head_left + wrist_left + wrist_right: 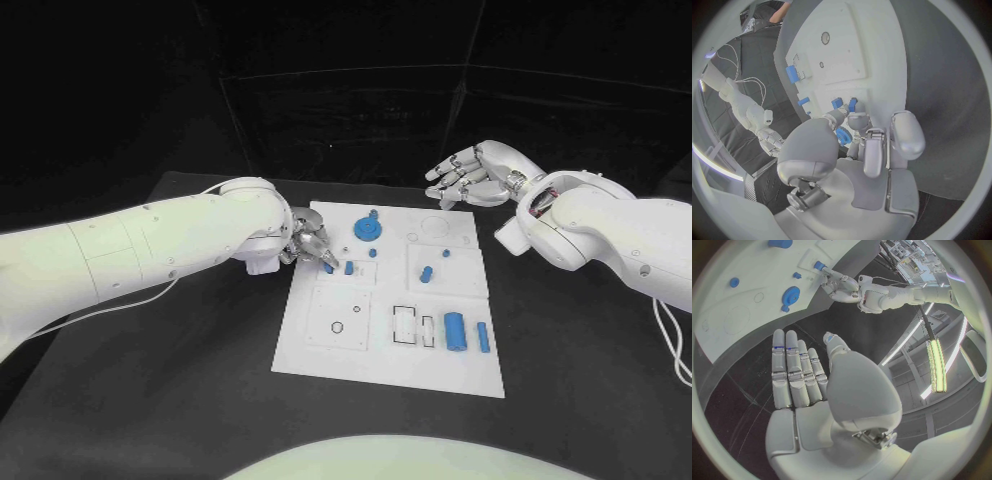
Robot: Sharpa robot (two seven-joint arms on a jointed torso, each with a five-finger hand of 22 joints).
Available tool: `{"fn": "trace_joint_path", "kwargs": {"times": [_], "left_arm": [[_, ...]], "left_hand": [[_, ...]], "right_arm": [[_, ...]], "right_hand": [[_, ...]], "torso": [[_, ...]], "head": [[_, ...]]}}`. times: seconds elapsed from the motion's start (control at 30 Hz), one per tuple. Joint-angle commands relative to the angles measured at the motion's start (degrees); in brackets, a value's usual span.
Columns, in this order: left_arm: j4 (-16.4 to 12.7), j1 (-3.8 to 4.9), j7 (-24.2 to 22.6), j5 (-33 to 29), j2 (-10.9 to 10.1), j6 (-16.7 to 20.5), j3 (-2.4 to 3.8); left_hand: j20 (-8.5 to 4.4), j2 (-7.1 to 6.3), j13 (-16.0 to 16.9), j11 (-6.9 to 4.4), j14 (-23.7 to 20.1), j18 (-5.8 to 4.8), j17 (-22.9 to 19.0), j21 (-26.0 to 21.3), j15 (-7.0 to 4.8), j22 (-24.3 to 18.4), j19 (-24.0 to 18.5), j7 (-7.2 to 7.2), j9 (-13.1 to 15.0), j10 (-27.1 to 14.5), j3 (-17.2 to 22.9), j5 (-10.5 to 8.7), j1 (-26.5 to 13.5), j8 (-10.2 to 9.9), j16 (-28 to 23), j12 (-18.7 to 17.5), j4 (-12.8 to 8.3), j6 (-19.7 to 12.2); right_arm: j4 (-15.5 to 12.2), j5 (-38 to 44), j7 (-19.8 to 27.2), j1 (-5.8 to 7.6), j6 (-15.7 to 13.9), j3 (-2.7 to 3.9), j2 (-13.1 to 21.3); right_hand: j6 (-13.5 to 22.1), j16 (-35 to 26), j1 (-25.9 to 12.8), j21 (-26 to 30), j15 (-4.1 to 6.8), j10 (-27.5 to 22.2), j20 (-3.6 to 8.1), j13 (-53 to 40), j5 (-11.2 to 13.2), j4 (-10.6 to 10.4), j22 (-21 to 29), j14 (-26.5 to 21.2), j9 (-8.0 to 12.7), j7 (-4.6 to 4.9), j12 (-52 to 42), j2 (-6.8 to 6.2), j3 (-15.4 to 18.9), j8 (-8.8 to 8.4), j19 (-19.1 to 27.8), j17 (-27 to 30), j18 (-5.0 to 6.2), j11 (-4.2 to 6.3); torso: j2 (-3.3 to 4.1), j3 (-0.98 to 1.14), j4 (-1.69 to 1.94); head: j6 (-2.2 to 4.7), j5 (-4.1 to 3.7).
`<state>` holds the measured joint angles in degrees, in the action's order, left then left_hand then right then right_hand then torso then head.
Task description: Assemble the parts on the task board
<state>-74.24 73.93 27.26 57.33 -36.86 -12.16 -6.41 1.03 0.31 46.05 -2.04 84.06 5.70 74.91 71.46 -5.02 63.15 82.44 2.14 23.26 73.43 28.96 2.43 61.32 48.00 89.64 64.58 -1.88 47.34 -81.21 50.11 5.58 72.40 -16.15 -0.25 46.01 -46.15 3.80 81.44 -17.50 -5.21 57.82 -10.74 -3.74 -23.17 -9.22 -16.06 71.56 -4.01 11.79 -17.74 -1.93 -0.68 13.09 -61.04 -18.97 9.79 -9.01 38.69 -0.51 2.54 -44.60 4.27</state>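
Left robot hand [307,243] left of centre, fingertips pinching a small blue part [329,266] at the board's [346,350] left edge, right robot hand [473,173] upper right, fingers straight and empty, above the black counter [173,400].

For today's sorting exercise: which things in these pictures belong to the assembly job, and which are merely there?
Belong to the job:
- task board
- blue parts on it, e.g. the round part and the long part
- left hand, pinching a small blue part at the board's edge
- right hand, held above the table, holding nothing

Merely there:
- black table
- white cable
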Motion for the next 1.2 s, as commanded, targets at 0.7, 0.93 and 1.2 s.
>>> {"fn": "trace_joint_path", "kwargs": {"times": [0.7, 0.93, 1.2], "left_arm": [[0.6, -0.02, 1.5, 0.0, 0.8, -0.3, -0.49], [0.8, -0.02, 1.8, -0.2, 0.7, 0.9, -0.5], [0.5, -0.03, 0.5, -0.7, 0.3, 2.8, -0.48]], "left_hand": [[-0.51, -2.49, 0.2, -0.44, 5.9, -0.46, 15.1, 0.5, -0.72, 0.5, 0.3, -0.64, 0.2, 0.8, -4.4, 0.27, -4.6, 1.0, 0.4, 0.6, 2.8, 2.3], [-0.58, -3.75, 0.2, -0.42, 5.9, -0.49, 15.1, 0.5, -0.75, 0.6, 0.4, -0.6, 0.4, 0.9, -8.6, 0.27, -7.5, 1.2, 0.4, 0.6, 5.3, 2.6], [-0.69, -4.96, 0.3, -0.55, 5.9, -0.52, 15.1, 0.6, -0.87, 0.9, 0.5, -0.78, 0.6, 0.9, -13.0, 0.26, -8.4, 1.4, 0.4, 0.8, 6.9, 2.6]], "right_arm": [[-0.1, -0.1, 0.5, 0.12, 0.2, 0.04, -0.1], [0.0, -0.1, 0.5, 0.12, 0.2, 0.04, -0.2], [0.0, -0.1, 0.6, 0.12, 0.3, 0.04, -0.2]], "right_hand": [[0.5, -0.1, 0.4, 0.4, -0.08, -0.5, -0.22, 0.1, -0.2, 0.2, 0.1, -0.4, 0.0, 1.41, -0.3, 0.15, -0.1, 0.35, 0.3, 0.2, 0.45, 0.01], [0.6, -0.1, 0.3, 0.4, -0.11, -0.5, -0.24, 0.1, -0.2, 0.2, 0.2, -0.4, 0.0, 1.42, -0.3, 0.13, -0.1, 0.37, 0.3, 0.4, 0.45, -0.01], [0.6, -0.2, 0.3, 0.5, -0.15, -0.6, -0.27, 0.1, -0.2, 0.2, 0.2, -0.5, 0.0, 1.45, -0.3, 0.1, -0.1, 0.4, 0.3, 0.6, 0.43, -0.06]], "torso": [[0.03, -0.06, 0.04], [0.0, -0.05, 0.08], [-0.06, -0.1, 0.07]], "head": [[0.03, -0.23], [0.03, -0.24], [0.18, -0.29]]}}
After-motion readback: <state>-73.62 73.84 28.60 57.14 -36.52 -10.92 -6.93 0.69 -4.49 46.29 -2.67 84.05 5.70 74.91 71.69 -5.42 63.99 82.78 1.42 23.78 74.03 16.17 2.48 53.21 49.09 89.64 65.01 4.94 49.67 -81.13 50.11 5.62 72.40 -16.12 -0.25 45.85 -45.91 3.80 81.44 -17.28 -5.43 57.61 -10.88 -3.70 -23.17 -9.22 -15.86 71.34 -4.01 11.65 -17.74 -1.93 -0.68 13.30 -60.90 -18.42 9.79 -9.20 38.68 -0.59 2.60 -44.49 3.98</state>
